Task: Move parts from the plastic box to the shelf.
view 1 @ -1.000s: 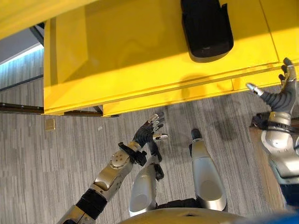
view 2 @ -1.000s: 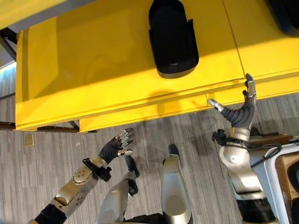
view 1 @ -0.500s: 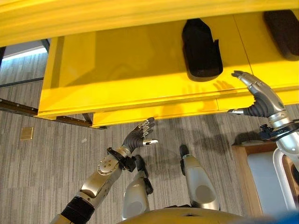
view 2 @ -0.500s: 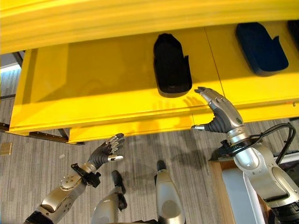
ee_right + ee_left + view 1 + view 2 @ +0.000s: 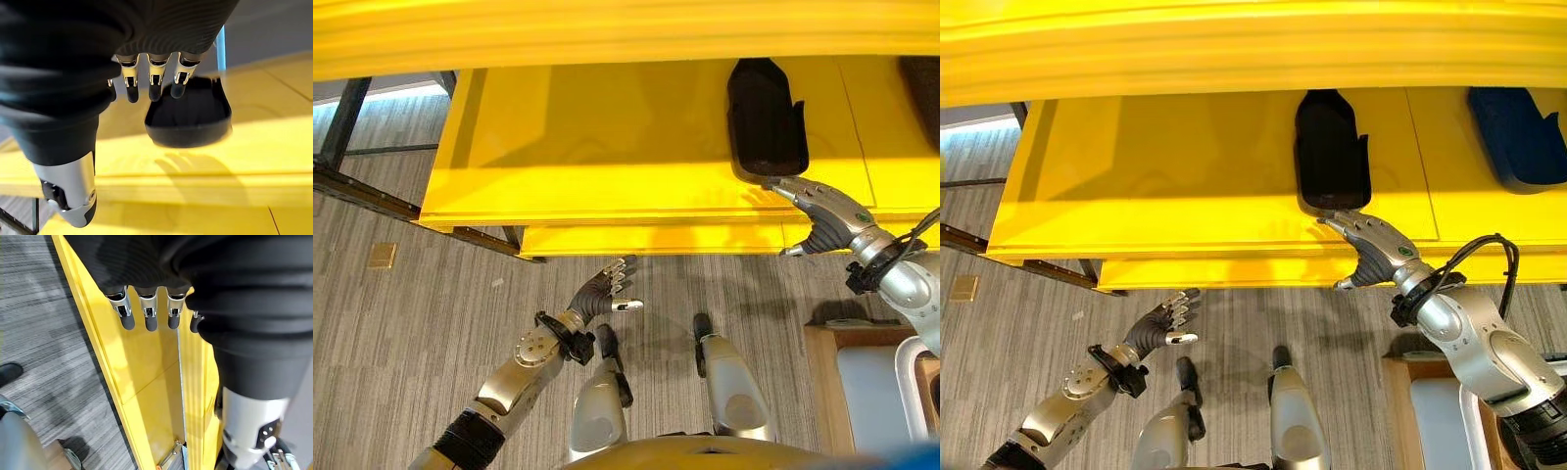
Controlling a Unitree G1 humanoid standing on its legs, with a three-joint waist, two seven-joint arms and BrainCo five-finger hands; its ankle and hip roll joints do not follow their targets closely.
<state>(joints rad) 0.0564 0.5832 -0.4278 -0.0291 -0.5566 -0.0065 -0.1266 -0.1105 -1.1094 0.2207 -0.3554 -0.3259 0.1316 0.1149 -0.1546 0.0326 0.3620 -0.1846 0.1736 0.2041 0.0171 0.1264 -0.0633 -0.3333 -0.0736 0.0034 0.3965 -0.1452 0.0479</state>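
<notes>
Yellow shelf carries a black part, and the right hand hovers at its near end, fingers spread, holding nothing. Left hand hangs low over the grey floor, fingers loose and empty.

Grey striped carpet floor, small tan floor plate

My arms are silver-grey with round jointed shells, each wrist wrapped in a dark ribbed cover, and my left hand at seven o'clock and right hand at four o'clock carry silver fingers capped with dark tips.
</notes>
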